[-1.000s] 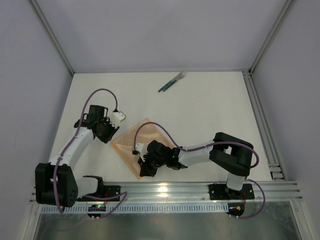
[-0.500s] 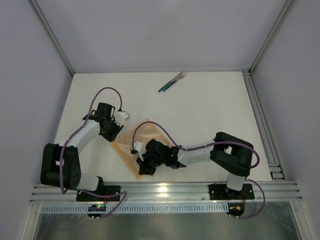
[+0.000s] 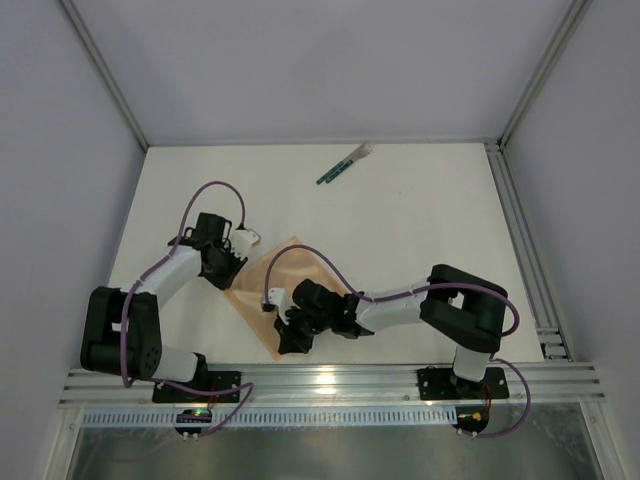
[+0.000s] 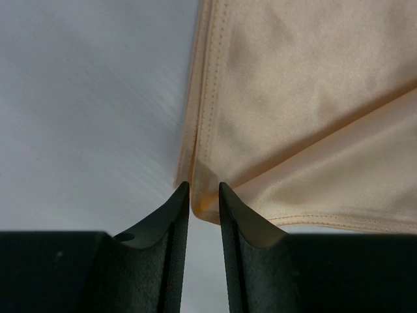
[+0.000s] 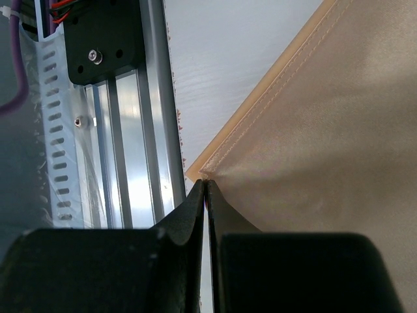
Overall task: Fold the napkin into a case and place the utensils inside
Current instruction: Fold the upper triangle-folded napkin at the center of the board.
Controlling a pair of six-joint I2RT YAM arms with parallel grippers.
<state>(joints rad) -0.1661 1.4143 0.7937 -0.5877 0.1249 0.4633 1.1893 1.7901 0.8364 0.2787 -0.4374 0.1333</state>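
Your left claw (image 4: 203,190) stands slightly ajar with a napkin (image 4: 293,91) corner between its tips; your right claw (image 5: 204,184) is pinched shut on the near corner.

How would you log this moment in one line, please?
left claw: slightly open at napkin corner | right claw: shut on near corner | utensils: far, untouched
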